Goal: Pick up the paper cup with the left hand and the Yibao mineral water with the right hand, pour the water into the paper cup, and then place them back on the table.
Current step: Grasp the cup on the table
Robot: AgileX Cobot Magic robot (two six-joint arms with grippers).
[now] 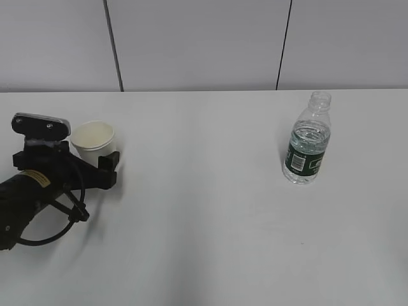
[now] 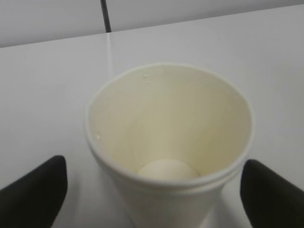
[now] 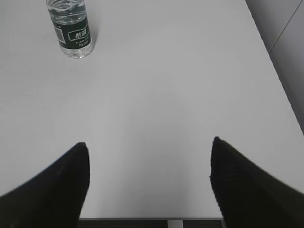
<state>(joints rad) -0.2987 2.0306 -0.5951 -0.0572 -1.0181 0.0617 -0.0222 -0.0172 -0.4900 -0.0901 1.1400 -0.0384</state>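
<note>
At nine o'clock on the white table: the left hand, fingers spread wide, straddling the paper cup. Cup upright, dry inside, standing on the tabletop rather than lifted. In the left wrist view, one dark fingertip at eight o'clock of the cup, the other at four o'clock, both apart from the wall with bare table showing between. Placed so, probably, to let a single closing squeeze catch the tapered wall below the rolled rim without tipping it. Not yet clenched.

Toward three o'clock, well apart from the cup: the Yibao mineral water, upright, uncapped, partly filled, green label facing the camera. Left standing free, nothing touching it.

Out of the exterior view altogether: the right hand, released and holding nothing. From its wrist camera, bottle far off at eleven o'clock, open table between. Likely waiting at its side before any reach; a long approach needed first, and care with the open neck.
</note>
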